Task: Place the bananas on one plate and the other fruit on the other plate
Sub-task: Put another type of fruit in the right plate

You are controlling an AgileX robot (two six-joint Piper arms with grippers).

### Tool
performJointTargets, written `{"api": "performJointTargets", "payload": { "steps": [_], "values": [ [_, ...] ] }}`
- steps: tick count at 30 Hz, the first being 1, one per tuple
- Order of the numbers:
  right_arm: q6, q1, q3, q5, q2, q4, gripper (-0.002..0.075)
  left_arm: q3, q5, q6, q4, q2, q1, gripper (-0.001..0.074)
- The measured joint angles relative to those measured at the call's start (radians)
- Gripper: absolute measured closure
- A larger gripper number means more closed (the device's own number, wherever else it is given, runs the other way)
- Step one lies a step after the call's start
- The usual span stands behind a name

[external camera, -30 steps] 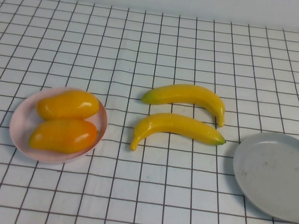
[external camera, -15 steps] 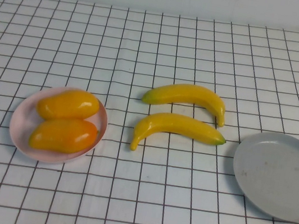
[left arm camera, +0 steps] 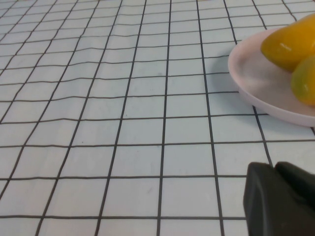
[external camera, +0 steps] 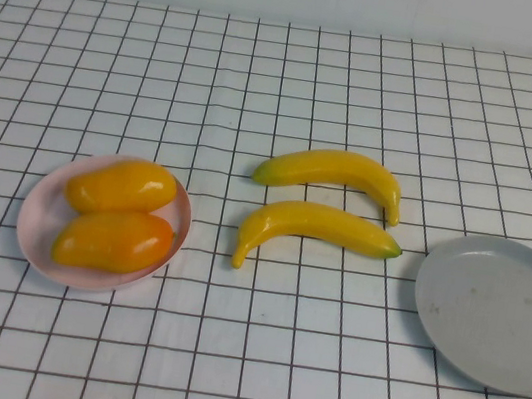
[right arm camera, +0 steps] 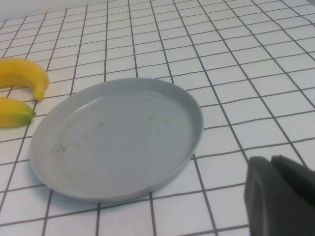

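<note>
unmoved: left gripper (left arm camera: pixel 274 169), right gripper (right arm camera: pixel 271 162), low

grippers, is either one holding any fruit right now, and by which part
Nothing is held. The left gripper sits shut beside the pink plate; the right gripper, also shut, beside the grey-blue plate.

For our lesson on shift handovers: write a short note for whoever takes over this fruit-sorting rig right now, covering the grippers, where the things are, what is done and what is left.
Left gripper: shut, holding nothing, low over the table cloth beside the pink plate.
Right gripper: shut, holding nothing, low beside the grey-blue plate.
Neither arm shows in the high view.
Done: both mangoes lie side by side on the pink plate.
Left: both bananas lie on the cloth between the plates; the grey-blue plate holds no fruit. Move both bananas onto it; the right arm looks nearer.
</note>
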Motion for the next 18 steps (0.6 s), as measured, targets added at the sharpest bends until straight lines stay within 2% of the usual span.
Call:
{"api": "performJointTargets", "payload": {
  "steps": [15, 18],
  "values": [
    [0.000, 0.000, 0.000, 0.000, 0.000, -0.006, 0.0742, 0.000, 0.000, 0.004, 0.000, 0.000, 0.000, 0.0738],
    [0.002, 0.000, 0.000, -0.002, 0.000, 0.072, 0.0742, 0.000, 0.000, 0.004, 0.000, 0.000, 0.000, 0.0738]
  ]
}}
